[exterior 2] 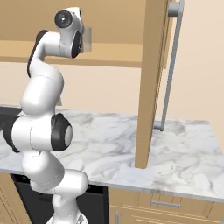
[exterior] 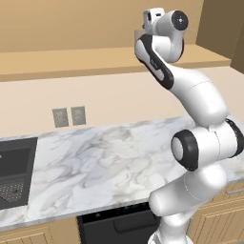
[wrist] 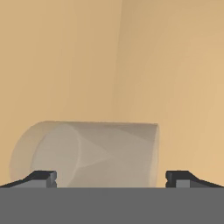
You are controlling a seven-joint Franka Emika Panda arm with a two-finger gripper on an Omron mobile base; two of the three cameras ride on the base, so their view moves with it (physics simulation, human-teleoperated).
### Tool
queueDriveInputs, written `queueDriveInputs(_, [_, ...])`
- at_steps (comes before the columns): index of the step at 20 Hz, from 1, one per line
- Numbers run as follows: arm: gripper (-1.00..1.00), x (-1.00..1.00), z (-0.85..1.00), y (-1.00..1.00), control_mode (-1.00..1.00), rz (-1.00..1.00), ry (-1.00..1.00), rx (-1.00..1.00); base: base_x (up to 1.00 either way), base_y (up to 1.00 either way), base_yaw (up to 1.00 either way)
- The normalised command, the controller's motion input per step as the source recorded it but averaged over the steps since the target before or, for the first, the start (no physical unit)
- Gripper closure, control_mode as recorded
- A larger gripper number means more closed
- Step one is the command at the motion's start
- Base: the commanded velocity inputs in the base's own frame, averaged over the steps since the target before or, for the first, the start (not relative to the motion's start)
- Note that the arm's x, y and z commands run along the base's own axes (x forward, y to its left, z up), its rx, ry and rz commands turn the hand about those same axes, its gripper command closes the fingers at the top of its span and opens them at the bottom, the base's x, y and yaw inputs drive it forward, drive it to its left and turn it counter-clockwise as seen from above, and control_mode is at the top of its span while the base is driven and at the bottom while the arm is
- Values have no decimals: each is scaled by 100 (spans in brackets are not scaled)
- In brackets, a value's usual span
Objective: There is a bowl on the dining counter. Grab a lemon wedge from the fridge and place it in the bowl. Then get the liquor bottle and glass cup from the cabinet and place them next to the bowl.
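Observation:
The glass cup (wrist: pixel 92 155), clear and faintly grey, appears on its side in the rolled hand view, just beyond the finger tips. My gripper (wrist: pixel 111 178) is open, one tip (wrist: pixel 43 177) low in front of the cup and the other to its right. Neither tip visibly touches it. From the base, the arm reaches up into the light wooden cabinet (exterior: pixel 71 64), and the glass cup (exterior 2: pixel 86 39) shows as a grey patch beside the hand on the shelf (exterior 2: pixel 113 54). The bowl, lemon wedge, liquor bottle, fridge and dining counter are out of view.
The cabinet's open door (exterior 2: pixel 151 78) with its long metal handle (exterior 2: pixel 171 65) hangs to the right of the arm. Below lies a marble counter (exterior: pixel 95 162) with a black sink (exterior: pixel 14 176) at left, a dishwasher (exterior: pixel 114 224) under it and two wall outlets (exterior: pixel 69 116).

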Motion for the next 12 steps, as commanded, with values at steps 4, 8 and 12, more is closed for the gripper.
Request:
queueDriveInputs(4, [-100, 25, -3, -9, -100, 0, 0, 0, 0, 0, 0])
queueDriveInputs(8, [-100, 24, -6, -6, -100, 0, 0, 0, 0, 0, 0])
queueDriveInputs(12, [-100, 21, -5, -3, -100, 0, 0, 0, 0, 0, 0])
